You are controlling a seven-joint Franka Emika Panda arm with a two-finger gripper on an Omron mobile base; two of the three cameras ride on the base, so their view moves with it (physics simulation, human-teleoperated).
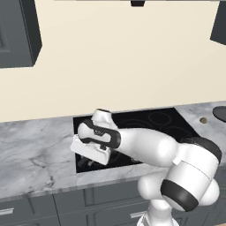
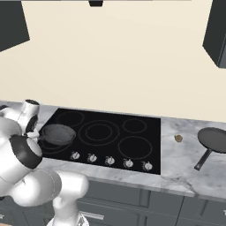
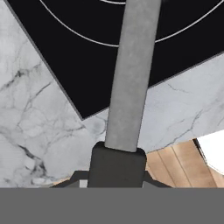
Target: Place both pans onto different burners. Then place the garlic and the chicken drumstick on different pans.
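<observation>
My gripper (image 3: 118, 164) is shut on the long handle (image 3: 131, 74) of the deeper speckled pan (image 2: 57, 134). That pan lies over the front-left burner of the black cooktop (image 2: 145, 123); whether it rests on the glass I cannot tell. In the left base view my hand (image 1: 90, 151) hangs over the cooktop's front-left corner. The shallower, wider pan (image 2: 216, 139) sits on the marble counter right of the cooktop, its handle pointing to the front. A small brown lump (image 2: 178, 138) lies between that pan and the cooktop; I cannot tell whether it is the garlic or the chicken drumstick.
Free burner rings show at the middle (image 2: 99, 132), back right (image 2: 134, 126) and front right (image 2: 134, 147). A row of silver knobs (image 2: 110, 160) lines the cooktop's front edge. Marble counter (image 1: 31, 150) stretches left of the cooktop. Dark cabinets hang at both upper corners.
</observation>
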